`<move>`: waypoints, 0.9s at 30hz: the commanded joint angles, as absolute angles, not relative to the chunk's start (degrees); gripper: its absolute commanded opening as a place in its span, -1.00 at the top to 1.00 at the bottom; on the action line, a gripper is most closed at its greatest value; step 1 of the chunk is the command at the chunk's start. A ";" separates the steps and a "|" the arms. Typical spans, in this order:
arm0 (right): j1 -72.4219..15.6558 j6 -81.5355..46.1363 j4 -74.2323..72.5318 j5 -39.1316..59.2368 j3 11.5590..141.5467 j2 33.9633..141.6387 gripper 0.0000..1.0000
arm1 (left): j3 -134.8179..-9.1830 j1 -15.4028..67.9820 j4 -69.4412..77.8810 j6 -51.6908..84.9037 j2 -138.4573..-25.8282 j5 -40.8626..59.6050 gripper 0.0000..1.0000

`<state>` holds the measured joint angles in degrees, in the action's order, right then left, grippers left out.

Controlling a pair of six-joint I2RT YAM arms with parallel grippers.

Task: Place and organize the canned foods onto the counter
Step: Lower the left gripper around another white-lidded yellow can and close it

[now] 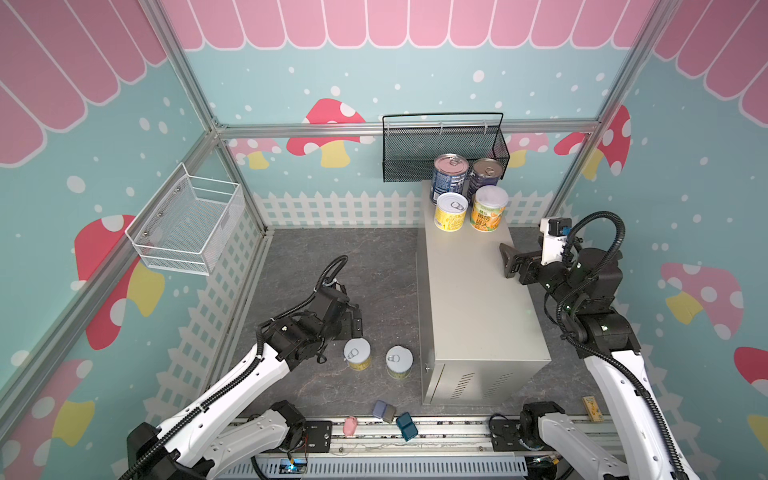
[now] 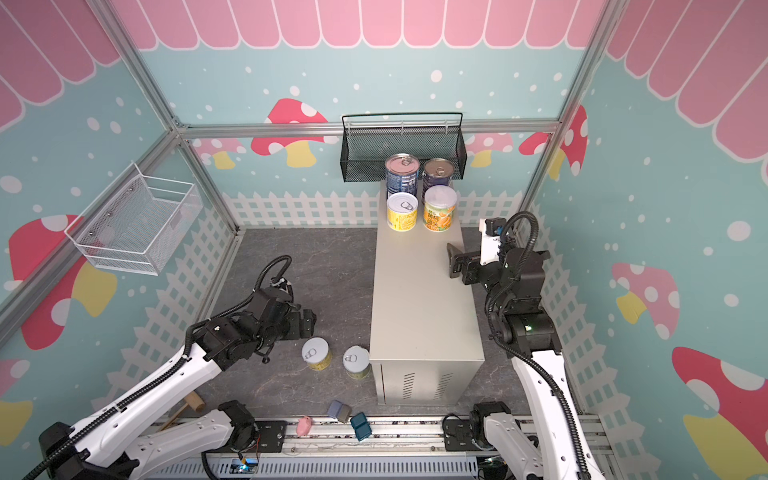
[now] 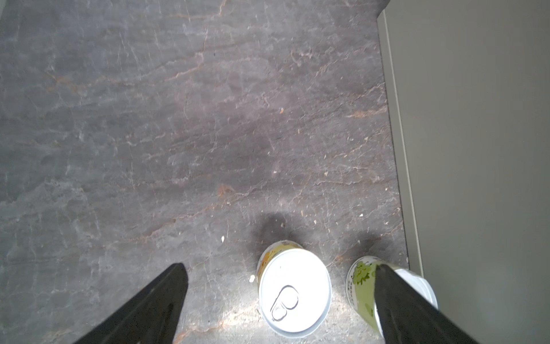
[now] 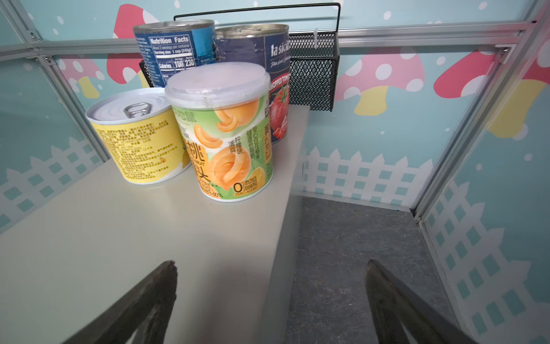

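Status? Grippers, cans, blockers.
Left gripper and right gripper both open, empty. Four cylindrical cans stand on beige-grey metal counter, far end; two short pale-lidded cans on grey floor near left gripper. Nothing in the way.

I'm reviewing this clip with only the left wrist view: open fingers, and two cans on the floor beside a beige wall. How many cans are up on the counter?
Observer: Four. Two tall blue cans stand behind two short cans at the far end of the counter.
Operator: And the other arm?
Observer: The right gripper hovers at the counter's right edge, open and empty, short of those cans.
Operator: Any clutter I can't see?
Observer: Small blocks, pink, lilac and teal, lie by the front rail.
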<state>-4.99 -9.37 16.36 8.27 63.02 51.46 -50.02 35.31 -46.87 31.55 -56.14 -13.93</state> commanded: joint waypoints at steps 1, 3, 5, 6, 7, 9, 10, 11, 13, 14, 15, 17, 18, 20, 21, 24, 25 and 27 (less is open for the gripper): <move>-5.44 -8.18 17.48 4.17 65.62 51.25 -0.99 | -47.26 35.07 -49.31 36.57 -54.06 -11.68 -0.98; -5.43 -8.35 17.54 3.95 65.98 51.24 -0.99 | -46.03 35.09 -49.31 37.20 -54.12 -10.36 -0.98; -5.39 -8.70 17.36 4.56 66.09 51.33 -0.99 | -45.38 35.60 -49.34 38.15 -55.11 -10.00 -0.98; -5.40 -8.71 17.26 4.86 66.01 51.33 -0.99 | -45.21 35.84 -49.22 38.42 -55.79 -9.80 -0.98; -5.41 -8.75 17.15 4.92 65.96 51.32 -0.99 | -45.05 36.10 -48.83 38.43 -56.75 -9.53 -0.98; -5.39 -8.62 17.11 4.92 65.79 51.26 -0.99 | -44.50 36.38 -47.68 38.33 -58.54 -8.74 -0.98; -5.43 -8.63 16.97 4.86 65.59 51.09 -0.99 | -44.26 36.39 -47.00 38.28 -59.55 -8.10 -0.98; -5.38 -8.61 16.80 4.99 65.32 50.93 -0.99 | -43.92 36.77 -45.80 38.07 -60.37 -7.63 -0.98; -5.39 -8.55 16.64 5.42 64.96 50.81 -0.99 | -43.30 37.63 -43.74 37.97 -61.40 -7.35 -0.98; -5.37 -8.56 16.63 5.62 64.79 50.71 -0.99 | -43.09 37.88 -43.05 37.92 -62.11 -7.09 -0.98; -5.42 -8.54 16.63 5.67 64.69 50.71 -0.99 | -43.07 38.14 -42.61 37.95 -62.92 -6.93 -0.98; -5.40 -8.56 16.57 5.99 64.43 50.48 -0.99 | -43.24 38.86 -42.05 37.78 -65.02 -7.02 -0.98; -5.41 -8.53 16.50 6.10 64.26 50.37 -0.99 | -43.33 39.33 -41.77 37.74 -65.94 -7.11 -0.98; -5.36 -8.46 16.30 6.32 63.93 50.24 -0.99 | -43.58 40.28 -41.57 38.00 -68.14 -7.57 -0.98; -5.39 -8.44 16.32 6.35 63.90 50.14 -0.99 | -43.59 40.60 -41.60 38.29 -69.03 -7.96 -0.98; -5.37 -8.43 16.24 6.73 63.90 50.08 -0.99 | -43.26 41.28 -41.62 40.43 -70.75 -9.72 -0.98; -5.39 -8.45 16.04 7.02 63.85 49.99 -0.99 | -43.08 41.54 -41.47 40.84 -71.28 -10.17 -0.97; -5.43 -8.56 15.74 7.38 63.77 49.91 -0.99 | -42.98 41.91 -41.44 41.21 -72.47 -11.04 -0.92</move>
